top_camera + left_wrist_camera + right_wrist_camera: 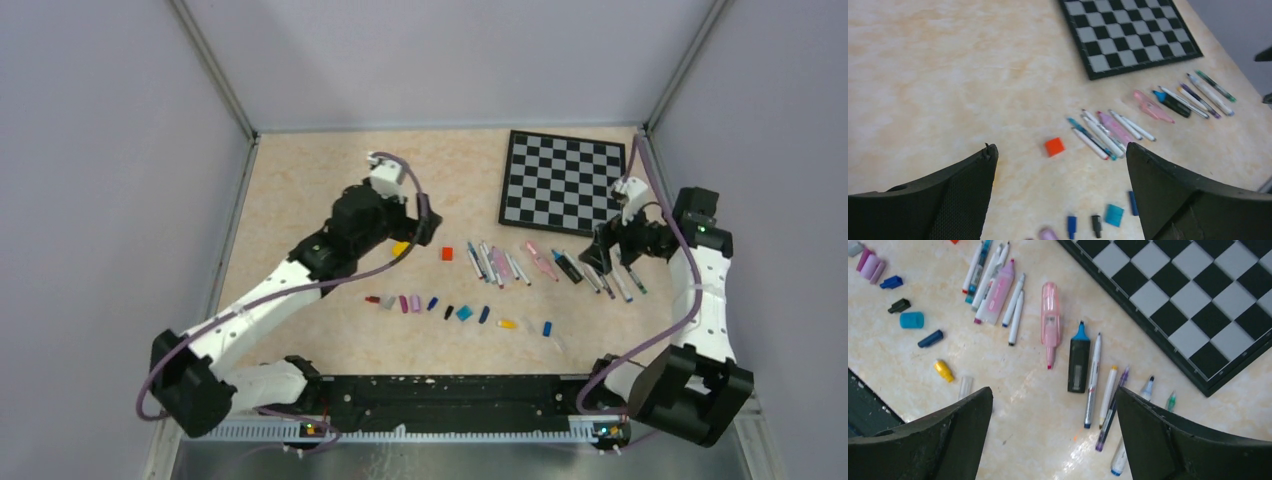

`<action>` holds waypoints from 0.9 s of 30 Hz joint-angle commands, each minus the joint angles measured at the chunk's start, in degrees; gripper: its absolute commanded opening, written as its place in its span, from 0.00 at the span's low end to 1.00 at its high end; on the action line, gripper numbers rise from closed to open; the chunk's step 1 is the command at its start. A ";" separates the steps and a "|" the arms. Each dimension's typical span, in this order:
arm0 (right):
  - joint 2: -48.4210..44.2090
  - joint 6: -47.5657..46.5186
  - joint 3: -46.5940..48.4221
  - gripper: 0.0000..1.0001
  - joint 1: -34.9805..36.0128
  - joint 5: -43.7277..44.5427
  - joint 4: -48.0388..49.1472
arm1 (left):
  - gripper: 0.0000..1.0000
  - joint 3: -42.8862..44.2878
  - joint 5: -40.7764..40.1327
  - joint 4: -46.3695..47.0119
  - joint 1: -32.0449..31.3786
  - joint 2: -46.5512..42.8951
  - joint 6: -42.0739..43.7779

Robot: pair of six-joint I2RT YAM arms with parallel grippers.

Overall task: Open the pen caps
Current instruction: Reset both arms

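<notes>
Several pens (545, 265) lie in a loose row on the table, their tips bare. Several caps (455, 312) lie in a row nearer the arms. My left gripper (422, 232) hangs open and empty above the table left of the pens; its view (1060, 150) shows the red cube (1054, 146), pens (1108, 132) and caps (1096, 225) below. A yellow block (400, 248) lies beside it. My right gripper (600, 256) hangs open and empty (1054, 391) over the right-hand pens (1093, 380), beside a black highlighter (1079, 360) and a pink one (1050, 322). Caps (912, 320) lie to their left.
A black-and-grey chessboard (565, 180) lies flat at the back right, just beyond the pens; it also shows in the left wrist view (1128, 35) and the right wrist view (1198, 290). A small red cube (447, 253) sits left of the pens. Walls enclose the table.
</notes>
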 commanded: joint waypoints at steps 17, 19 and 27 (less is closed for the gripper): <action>-8.93 39.90 23.76 0.92 12.30 33.05 16.27 | 0.99 17.47 26.71 -26.77 39.80 -10.31 -0.58; -9.93 39.77 22.26 0.92 12.30 33.78 15.33 | 0.99 18.00 26.51 -27.15 39.80 -10.32 -0.71; -13.43 41.54 18.66 0.93 12.30 32.27 16.51 | 0.99 18.75 26.21 -28.97 39.80 -10.63 -0.51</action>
